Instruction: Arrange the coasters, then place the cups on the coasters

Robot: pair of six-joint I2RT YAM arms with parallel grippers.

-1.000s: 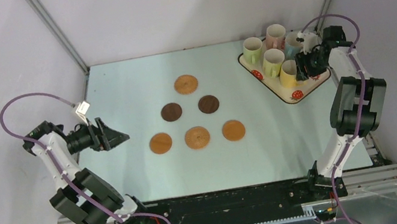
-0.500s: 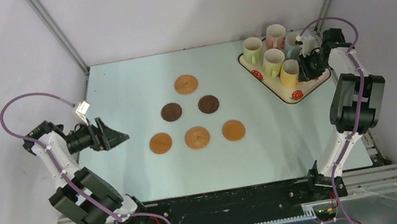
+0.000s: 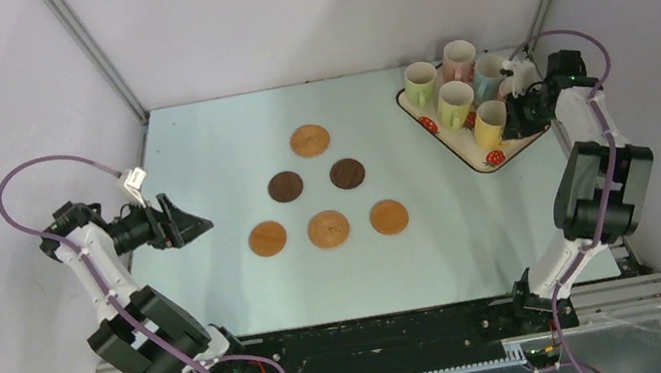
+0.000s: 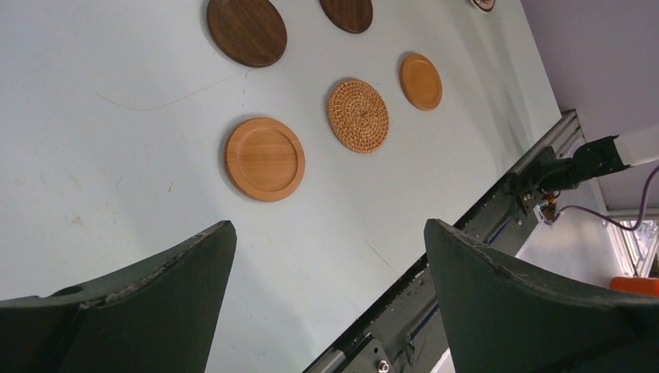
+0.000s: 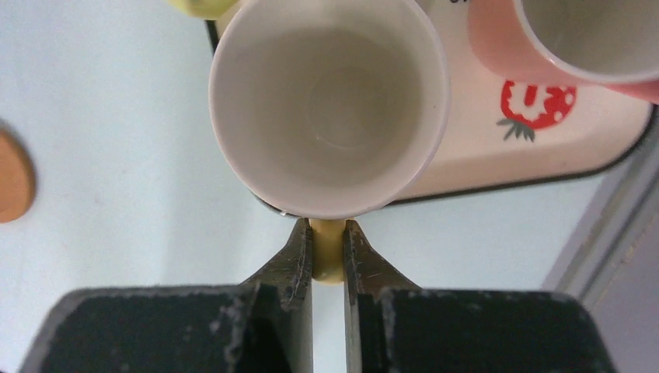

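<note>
Now two dark and four tan coasters [image 3: 327,228] dot the surface [image 3: 198,148], six cups [image 3: 421,82] show on one tray [image 3: 475,151], right claw [image 5: 328,233] pinching the handle of the yellow cup [image 5: 326,109], left claw [image 4: 328,227] spread.

You find no readable text, label, brand or number anywhere. Only marking: red strawberry prints [image 5: 536,105] on cream tray [image 3: 477,155], far right. Pictures, not lettering.

The tan coaster [image 4: 265,158] looks like smooth turned wood, the woven coaster [image 4: 358,115] like coarse rattan, the dark coaster [image 4: 246,29] satin wood. The yellow mug [image 5: 330,101] is glossy-glazed inside; the tray [image 5: 482,148] shines; the bench [image 4: 116,116] is matt, faintly scratched
</note>
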